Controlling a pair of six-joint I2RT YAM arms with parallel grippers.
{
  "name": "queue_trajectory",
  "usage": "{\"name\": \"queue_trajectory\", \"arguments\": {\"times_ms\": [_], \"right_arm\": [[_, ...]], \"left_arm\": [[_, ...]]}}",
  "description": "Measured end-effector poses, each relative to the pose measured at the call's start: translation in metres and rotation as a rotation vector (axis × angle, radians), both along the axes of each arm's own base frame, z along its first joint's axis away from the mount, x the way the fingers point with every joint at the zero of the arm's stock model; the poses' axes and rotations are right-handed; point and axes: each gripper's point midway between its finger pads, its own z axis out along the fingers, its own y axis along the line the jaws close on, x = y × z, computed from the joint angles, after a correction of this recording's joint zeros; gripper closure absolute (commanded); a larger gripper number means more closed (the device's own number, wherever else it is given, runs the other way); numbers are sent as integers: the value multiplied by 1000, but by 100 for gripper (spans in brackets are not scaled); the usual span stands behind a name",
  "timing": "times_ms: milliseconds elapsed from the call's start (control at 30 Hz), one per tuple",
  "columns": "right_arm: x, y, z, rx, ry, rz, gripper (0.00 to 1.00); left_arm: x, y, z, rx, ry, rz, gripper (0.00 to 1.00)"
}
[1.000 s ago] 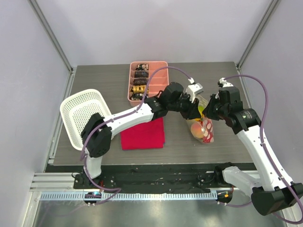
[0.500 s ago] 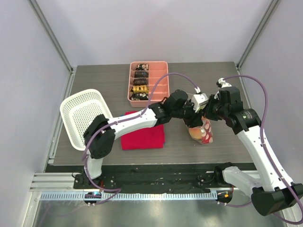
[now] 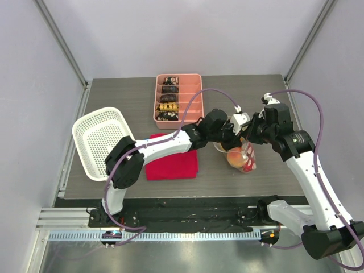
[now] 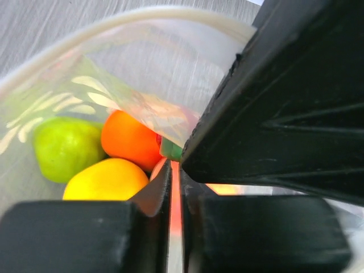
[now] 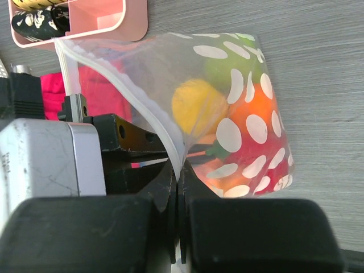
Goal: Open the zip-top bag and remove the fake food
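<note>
Compared with a second earlier, the left arm's hand is lower, and it is still close beside the right arm's (image 3: 307, 165) hand. On the desk (image 3: 273, 173), right of centre, the zip-top bag (image 3: 245, 160) is standing with its base down and its mouth lifted between the two hands. Its long axis is running from that mouth back toward the near edge.

The right hand (image 5: 177, 176) is clenching the zip strip on one lip. The left hand (image 4: 173, 176) is inside the mouth, holding nothing, its fingers all but meeting. The mouth is already gaping as a curved rim.

The fake food (image 4: 128, 139) (orange, yellow and green pieces) is lying at the bottom of the bag, beyond both hands along its long axis. Judged from this, the left hand needs to go deeper into the bag while the right hand keeps hold of the lip. The left hand is free and already reaching in.
</note>
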Motion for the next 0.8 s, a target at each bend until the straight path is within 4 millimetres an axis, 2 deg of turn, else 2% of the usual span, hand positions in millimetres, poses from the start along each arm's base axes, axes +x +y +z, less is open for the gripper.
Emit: {"name": "queue_trajectory", "arguments": {"times_ms": [33,233,333,367,433,533,633,733,800], "right_arm": [[0,0,0,0,0,0,99],[0,-1,0,-5,-2,-3,99],[1,-2,0,-14,-4,-6,99],[0,-3,0,-15,-4,-5,99],[0,-2,1,-14,-2,-4,99],[-1,0,3,1,-6,2,99],[-4,2,7,18,-9,4,99],[-6,2,11,30,-16,2,99],[-7,3,15,38,-26,1,99]], "left_arm": [[0,0,1,-4,0,1,100],[2,0,1,-4,-6,7,100],[2,0,1,-3,-9,7,77],[2,0,1,-2,-11,8,63],[2,0,0,-1,-9,9,54],[3,-2,0,-20,-15,10,50],[4,-3,-3,-40,-14,18,36],[9,-2,-1,-57,-13,30,27],[13,-4,4,-86,-21,36,24]]}}
